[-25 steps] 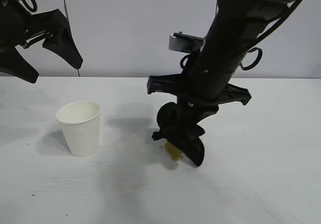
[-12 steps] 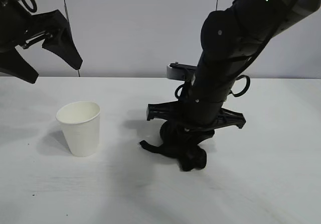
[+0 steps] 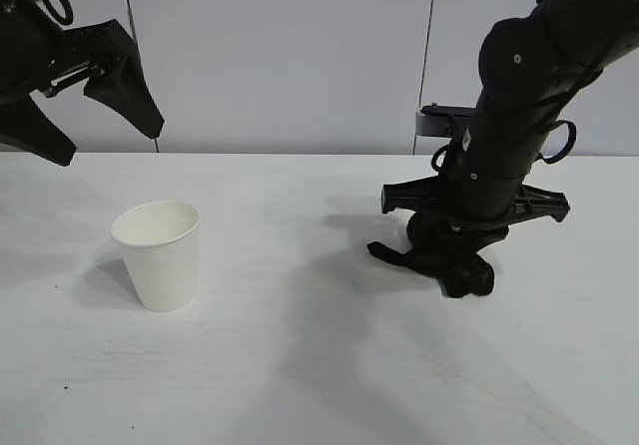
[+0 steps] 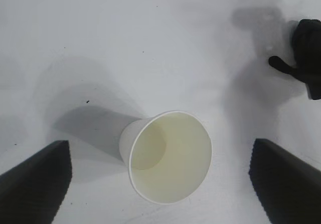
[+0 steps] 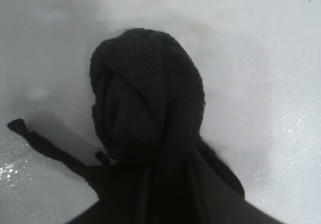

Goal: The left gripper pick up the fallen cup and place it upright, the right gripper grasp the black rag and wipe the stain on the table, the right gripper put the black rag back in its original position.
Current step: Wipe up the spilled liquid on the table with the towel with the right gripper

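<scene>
The white paper cup (image 3: 157,255) stands upright on the left of the table (image 3: 300,385), mouth up and empty (image 4: 168,156). My left gripper (image 3: 105,141) hangs open high above and behind it, and its broad fingers (image 4: 35,184) are spread well clear of the cup's sides. My right gripper (image 3: 446,240) points down at the right of centre, shut on the black rag (image 3: 454,270). It presses the bundle (image 5: 145,98) against the tabletop, and a thin tail of cloth (image 3: 384,253) trails toward the cup. A faint brownish trace of the stain shows beyond the rag in the right wrist view.
A pale grey wall runs behind the table's far edge. The right arm's dark shadow falls on the white surface between the cup and the rag. The rag and right gripper also appear far off in the left wrist view (image 4: 306,53).
My right gripper has dragged the rag rightward across the table, away from the cup. The yellowish blotch seen under it a second ago no longer shows in the exterior view. Cup and left gripper are unmoved.
</scene>
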{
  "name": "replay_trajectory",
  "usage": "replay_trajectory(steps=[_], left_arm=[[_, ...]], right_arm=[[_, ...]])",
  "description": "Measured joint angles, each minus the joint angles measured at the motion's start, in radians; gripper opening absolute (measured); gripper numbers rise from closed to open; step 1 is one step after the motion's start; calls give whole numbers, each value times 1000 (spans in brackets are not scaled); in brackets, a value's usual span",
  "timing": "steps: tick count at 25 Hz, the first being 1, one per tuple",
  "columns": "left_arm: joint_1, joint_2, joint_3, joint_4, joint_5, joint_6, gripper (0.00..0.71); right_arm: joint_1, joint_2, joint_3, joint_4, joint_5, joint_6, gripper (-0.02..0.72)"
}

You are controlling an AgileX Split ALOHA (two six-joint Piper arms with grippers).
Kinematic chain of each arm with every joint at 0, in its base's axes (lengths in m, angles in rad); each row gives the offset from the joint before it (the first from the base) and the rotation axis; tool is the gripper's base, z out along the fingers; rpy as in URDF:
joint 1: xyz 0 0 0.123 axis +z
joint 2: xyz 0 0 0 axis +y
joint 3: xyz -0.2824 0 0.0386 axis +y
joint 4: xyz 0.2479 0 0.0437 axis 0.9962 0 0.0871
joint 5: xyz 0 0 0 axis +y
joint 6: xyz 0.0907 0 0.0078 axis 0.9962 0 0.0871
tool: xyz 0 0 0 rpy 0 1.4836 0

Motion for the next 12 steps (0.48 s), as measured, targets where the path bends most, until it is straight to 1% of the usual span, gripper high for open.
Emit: replay_trajectory(steps=[3, 5, 7, 8, 12], left_arm=[[0, 0, 0, 0, 0, 0, 694], [0, 0, 0, 0, 0, 0, 694], [0, 0, 0, 0, 0, 0, 694], [0, 0, 0, 0, 0, 0, 694], [0, 0, 0, 0, 1, 0, 694]], right_arm=[[103, 0, 0, 65, 6, -28, 91], [171, 0, 0, 92, 12, -30, 91], [221, 1, 0, 100, 14, -19, 91], [230, 1, 0, 98, 14, -7, 91], [204, 1, 0, 67, 18, 27, 91]])
